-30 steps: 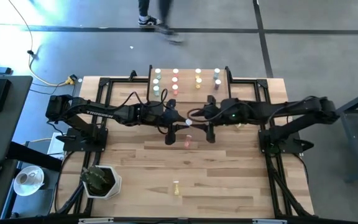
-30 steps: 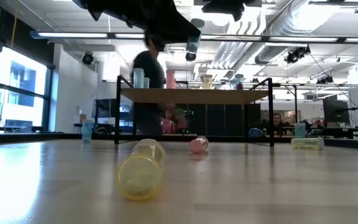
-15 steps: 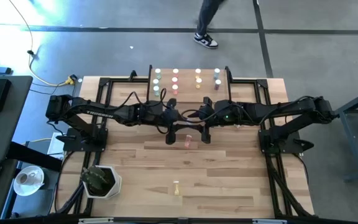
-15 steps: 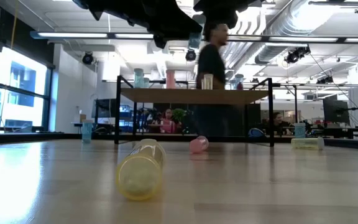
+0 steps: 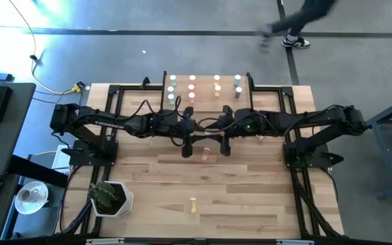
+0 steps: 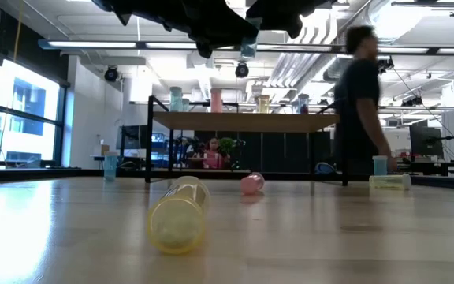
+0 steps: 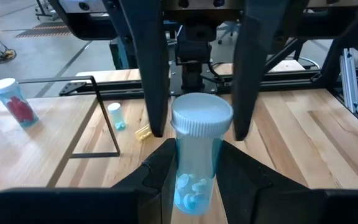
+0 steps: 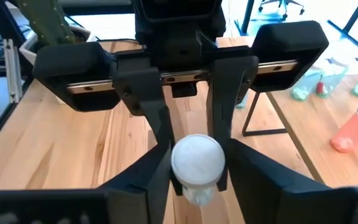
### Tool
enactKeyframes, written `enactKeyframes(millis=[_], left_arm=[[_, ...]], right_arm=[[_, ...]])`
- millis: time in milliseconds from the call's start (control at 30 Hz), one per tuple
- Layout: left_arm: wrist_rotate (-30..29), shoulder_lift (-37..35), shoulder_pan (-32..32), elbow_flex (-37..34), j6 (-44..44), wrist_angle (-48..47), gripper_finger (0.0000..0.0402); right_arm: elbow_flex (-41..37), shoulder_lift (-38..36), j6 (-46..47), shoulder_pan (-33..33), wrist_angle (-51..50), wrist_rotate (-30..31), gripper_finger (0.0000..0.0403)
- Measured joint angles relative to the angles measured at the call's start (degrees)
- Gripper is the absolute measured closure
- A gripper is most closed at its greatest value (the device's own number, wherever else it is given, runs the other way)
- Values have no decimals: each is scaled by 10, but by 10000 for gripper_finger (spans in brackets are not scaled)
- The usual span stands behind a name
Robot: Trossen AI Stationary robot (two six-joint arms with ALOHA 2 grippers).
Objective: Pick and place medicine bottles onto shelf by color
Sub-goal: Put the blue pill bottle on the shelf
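In mid-air just before the shelf [image 5: 204, 88]: a blue bottle [image 7: 197, 174] changes arms.

The left gripper [image 7: 194, 155] has its fingers [image 7: 157, 171] clenched on the bottle's body, cap up. The right gripper [image 8: 194, 155] faces it, and its fingers [image 8: 148, 168] flank the white cap without yet pinching it, as far as the wrist views show. This looks like the hand-over step. Next the right must close firmly on the cap before the left lets go, then carry the bottle to the shelf's blue column [image 5: 237, 85]. A pink bottle [image 5: 206, 154] and a yellow one [image 5: 193, 204] lie on the table farther from the shelf, yet to be placed.
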Motion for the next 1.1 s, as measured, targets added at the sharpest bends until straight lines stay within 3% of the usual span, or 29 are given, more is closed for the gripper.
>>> enactKeyframes(millis=[233, 667, 1100], left_arm=[[-2, 0, 0, 0, 9, 0, 314], [-30, 0, 1, 0, 1, -1, 311], [-29, 0, 2, 0, 10, -5, 245]], right_arm=[[0, 0, 2, -16, -1, -30, 288], [0, 0, 2, -17, -4, -29, 292], [-1, 0, 1, -17, -8, -27, 293]])
